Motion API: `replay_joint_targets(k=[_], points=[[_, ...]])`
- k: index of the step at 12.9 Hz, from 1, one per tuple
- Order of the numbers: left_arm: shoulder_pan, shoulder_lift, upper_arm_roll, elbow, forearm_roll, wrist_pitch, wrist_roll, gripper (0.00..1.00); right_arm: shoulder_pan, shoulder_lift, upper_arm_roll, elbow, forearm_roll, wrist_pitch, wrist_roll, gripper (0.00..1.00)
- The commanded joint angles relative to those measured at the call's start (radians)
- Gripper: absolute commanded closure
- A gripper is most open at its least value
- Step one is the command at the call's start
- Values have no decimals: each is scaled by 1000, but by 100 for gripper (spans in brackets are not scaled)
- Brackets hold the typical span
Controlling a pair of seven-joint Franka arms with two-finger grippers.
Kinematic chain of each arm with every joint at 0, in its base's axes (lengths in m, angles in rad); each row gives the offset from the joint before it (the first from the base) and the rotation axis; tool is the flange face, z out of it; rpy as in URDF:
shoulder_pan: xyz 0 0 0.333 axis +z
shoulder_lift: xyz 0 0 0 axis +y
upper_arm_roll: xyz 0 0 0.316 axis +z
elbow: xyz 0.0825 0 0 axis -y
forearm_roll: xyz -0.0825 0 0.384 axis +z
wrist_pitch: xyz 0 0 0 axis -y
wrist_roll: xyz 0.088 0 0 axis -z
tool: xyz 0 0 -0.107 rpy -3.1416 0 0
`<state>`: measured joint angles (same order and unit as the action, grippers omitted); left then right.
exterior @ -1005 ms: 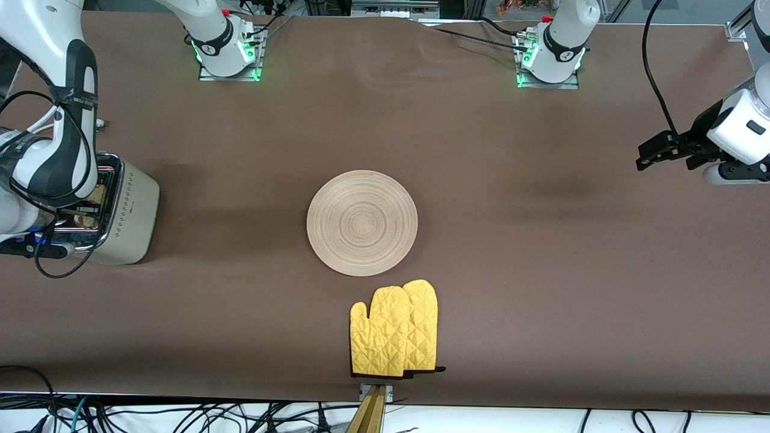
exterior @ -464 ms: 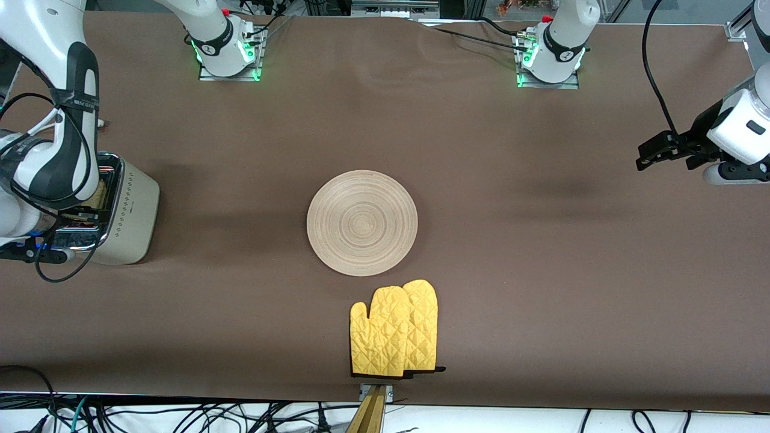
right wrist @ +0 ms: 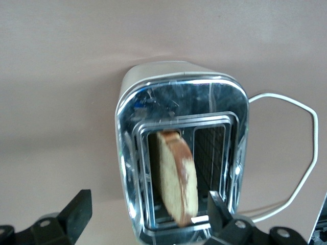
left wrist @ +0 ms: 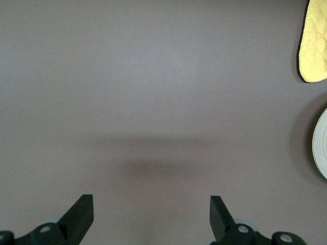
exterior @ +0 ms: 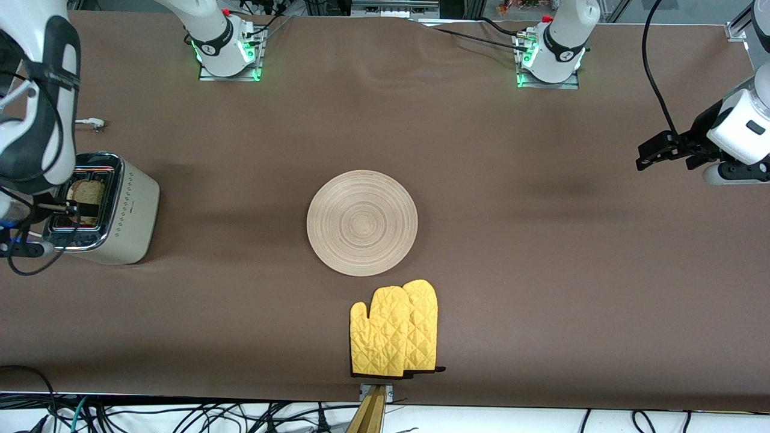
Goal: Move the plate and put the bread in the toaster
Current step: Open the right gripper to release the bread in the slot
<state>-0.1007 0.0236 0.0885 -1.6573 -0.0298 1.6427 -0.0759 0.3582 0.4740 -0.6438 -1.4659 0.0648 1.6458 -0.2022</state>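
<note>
Counter [exterior: 511, 252], covered w/ brown cloth, carries everything. Two white arm bases stand along its edge farthest from the front cam, green lights lit.

Plate [exterior: 362, 222]: large round light-wood, concentric grooves, flat on counter abt mid-way btw the two ends, nothing on it. Its edge also shows in left wrist view [left wrist: 321, 144].

Toaster [exterior: 123, 215]: cream-beige body, chrome top, dotted diamond pattern on side, at right arm's end of counter, well apart from plate. White cord [right wrist: 301, 153] loops out on the cloth beside it.

Oven mitts [exterior: 394, 329]: yellow quilted pair, dark trim, overlapping, flat on counter just nearer the front cam than plate, close to it but not touching.

Bread [exterior: 85, 192]: speckled slice w/ darker crust, standing on edge in one toaster slot, top part sticking up above the chrome. Right wrist view shows it leaning a bit in the slot [right wrist: 178, 176]; second slot beside it holds nothing.

Right gripper [right wrist: 145, 217]: up over the toaster, fingers spread wide apart, clear of the bread, holding nothing.

Left gripper [left wrist: 150, 212]: waits over bare cloth at left arm's end of counter, fingers wide apart, holding nothing. In front view it's the dark part at [exterior: 671, 149].
</note>
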Motion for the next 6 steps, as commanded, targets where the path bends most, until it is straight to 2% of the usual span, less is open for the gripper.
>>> replay_joint_targets(k=[1,3,6], points=[[4,-4,-7,4,19,-12,-15,0,1,-28,3,94,13,-148,-16,0],[4,-4,-7,2,19,-11,-15,0,2,-28,7,169,18,-243,-16,0],[4,-4,-7,2,19,-11,-15,0,42,-29,30,205,38,-302,-13,0]])
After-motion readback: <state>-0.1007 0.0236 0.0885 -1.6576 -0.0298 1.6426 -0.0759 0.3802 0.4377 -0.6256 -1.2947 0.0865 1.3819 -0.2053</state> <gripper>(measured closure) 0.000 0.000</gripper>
